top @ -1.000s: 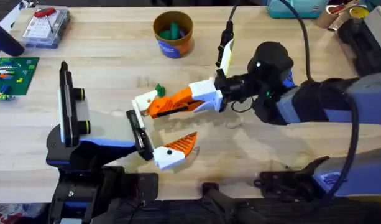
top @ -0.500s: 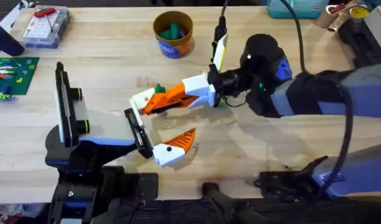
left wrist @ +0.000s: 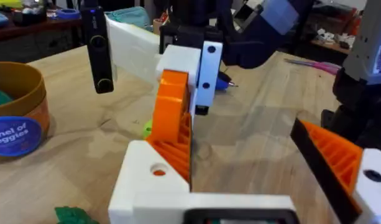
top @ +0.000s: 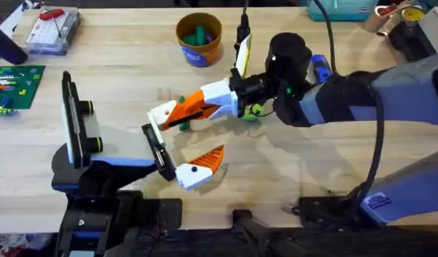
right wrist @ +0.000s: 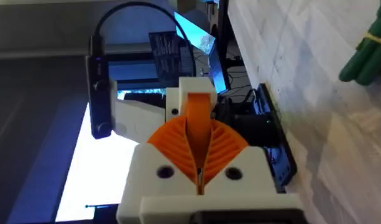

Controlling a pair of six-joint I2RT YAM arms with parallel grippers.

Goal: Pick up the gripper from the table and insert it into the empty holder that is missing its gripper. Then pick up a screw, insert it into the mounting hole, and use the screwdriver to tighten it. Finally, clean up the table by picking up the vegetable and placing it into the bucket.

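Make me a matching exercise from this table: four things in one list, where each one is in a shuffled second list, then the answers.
Things:
1. the gripper
2. the bucket
3. twin orange finger
4. green board

Places:
A. far side of the table, something green inside
B. at the table's left edge
C. clamped in the right gripper
D. at the near end of the black jaw bar

Pairs: 1-C, 2-A, 3-D, 4-B
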